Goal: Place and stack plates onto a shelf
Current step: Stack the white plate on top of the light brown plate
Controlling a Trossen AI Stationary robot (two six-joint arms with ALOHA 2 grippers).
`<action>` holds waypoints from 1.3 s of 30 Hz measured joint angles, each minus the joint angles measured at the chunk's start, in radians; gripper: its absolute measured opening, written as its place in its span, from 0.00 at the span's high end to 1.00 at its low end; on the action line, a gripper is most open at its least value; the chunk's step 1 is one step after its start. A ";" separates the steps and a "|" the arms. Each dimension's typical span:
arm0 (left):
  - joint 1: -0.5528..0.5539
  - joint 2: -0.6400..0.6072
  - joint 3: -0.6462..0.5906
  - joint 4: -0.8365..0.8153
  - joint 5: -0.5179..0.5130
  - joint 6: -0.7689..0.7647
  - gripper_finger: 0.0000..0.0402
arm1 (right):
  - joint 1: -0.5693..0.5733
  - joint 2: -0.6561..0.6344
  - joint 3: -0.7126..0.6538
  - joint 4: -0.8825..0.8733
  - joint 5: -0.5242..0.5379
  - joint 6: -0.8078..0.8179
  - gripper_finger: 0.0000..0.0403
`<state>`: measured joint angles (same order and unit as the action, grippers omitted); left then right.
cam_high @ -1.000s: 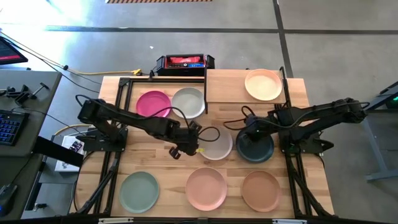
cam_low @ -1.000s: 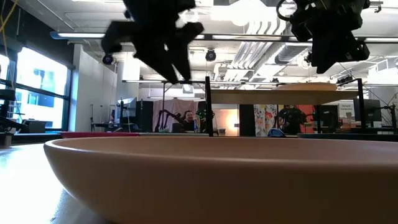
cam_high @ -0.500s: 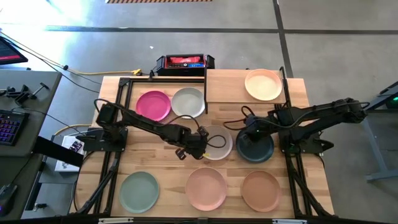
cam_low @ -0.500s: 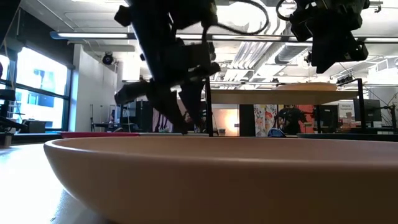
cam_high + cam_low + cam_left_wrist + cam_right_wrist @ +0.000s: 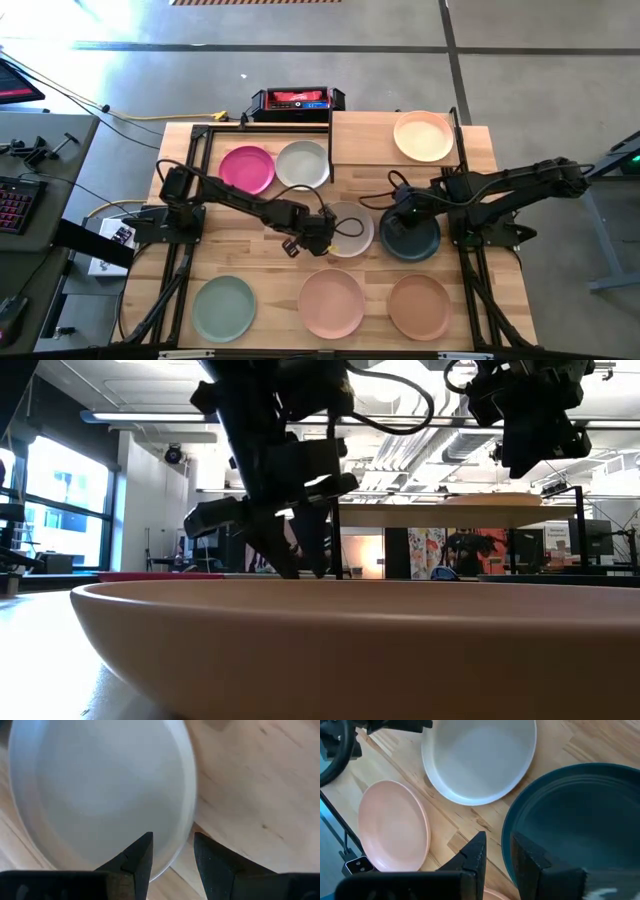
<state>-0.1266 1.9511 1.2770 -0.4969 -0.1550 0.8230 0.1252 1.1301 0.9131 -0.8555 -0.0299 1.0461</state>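
On the shelf (image 5: 370, 140) sits only a peach plate (image 5: 423, 135); the rest remain on the tabletop. Left gripper (image 5: 172, 851), narrowly open, straddles the grey plate's (image 5: 100, 785) rim; right gripper (image 5: 496, 851), narrowly open, hovers above the teal plate.

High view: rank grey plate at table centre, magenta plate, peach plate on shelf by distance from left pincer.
From the left pincer:
1. Grey plate, at the pincer, its rim between the fingers.
2. Magenta plate, back left.
3. Peach plate, on the shelf, back right.

The wooden table (image 5: 250, 255) carries seven plates (image 5: 332, 302) and the shelf (image 5: 365, 140).
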 joint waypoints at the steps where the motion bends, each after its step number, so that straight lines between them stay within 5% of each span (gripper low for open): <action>1: 0.004 0.000 0.000 -0.001 0.001 -0.001 0.67 | 0.000 0.000 0.000 0.000 0.000 0.000 0.83; 20: 0.033 0.037 0.000 -0.011 0.026 -0.010 0.67 | 0.000 0.000 0.000 0.000 0.000 -0.059 0.83; 26: 0.016 0.052 0.003 -0.004 -0.043 -0.060 0.68 | 0.000 0.000 0.000 0.000 0.000 -0.060 0.83; 39: -0.029 0.047 0.001 0.009 -0.041 -0.028 0.98 | 0.000 0.000 0.000 0.000 0.000 -0.060 0.83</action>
<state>-0.1560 1.9984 1.2778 -0.4879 -0.1964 0.7949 0.1253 1.1297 0.9127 -0.8555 -0.0303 0.9859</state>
